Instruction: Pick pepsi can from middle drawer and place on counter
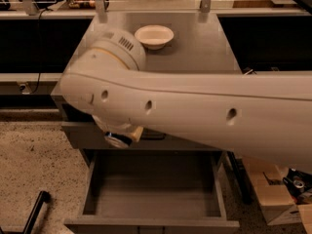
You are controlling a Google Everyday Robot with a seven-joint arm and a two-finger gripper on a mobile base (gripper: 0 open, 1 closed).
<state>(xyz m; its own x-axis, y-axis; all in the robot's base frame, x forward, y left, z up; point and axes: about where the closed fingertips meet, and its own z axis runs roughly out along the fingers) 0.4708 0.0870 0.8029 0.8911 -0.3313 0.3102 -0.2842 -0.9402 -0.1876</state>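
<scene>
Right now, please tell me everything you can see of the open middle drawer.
The middle drawer is pulled out below the counter. It is a wide grey box, metal-looking, with low side walls and a flat floor; the visible floor holds nothing. The gripper, mostly hidden under the arm, hangs above its back left part.
</scene>
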